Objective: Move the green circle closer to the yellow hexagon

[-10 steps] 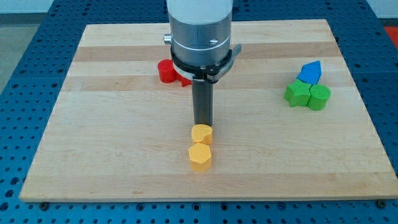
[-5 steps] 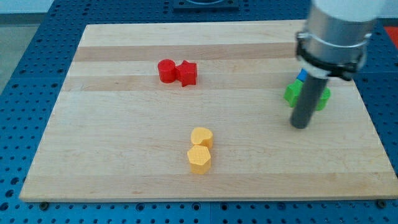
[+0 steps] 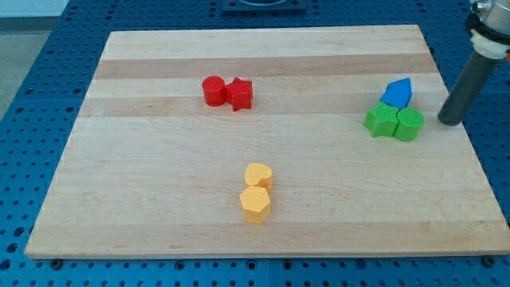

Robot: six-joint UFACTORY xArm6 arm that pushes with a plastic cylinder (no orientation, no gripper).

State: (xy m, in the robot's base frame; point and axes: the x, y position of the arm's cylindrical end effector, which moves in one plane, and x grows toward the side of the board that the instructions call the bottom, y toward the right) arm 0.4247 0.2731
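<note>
The green circle point(image 3: 409, 125) sits near the board's right edge, touching a green star-shaped block point(image 3: 381, 121) on its left. The yellow hexagon point(image 3: 256, 204) lies at the lower middle, touching a yellow heart-shaped block point(image 3: 258, 175) just above it. My tip point(image 3: 449, 122) is to the right of the green circle, a short gap away, near the board's right edge. The dark rod rises to the view's upper right corner.
A blue block point(image 3: 397, 93) sits just above the two green blocks. A red round block point(image 3: 213, 91) and a red star-shaped block point(image 3: 240, 93) touch each other at the upper middle. The wooden board point(image 3: 143, 199) lies on a blue perforated table.
My tip has swept from above the yellow blocks across to the right, past the green blocks, to the green circle's right side. Only the yellow blocks have visibly moved, slightly.
</note>
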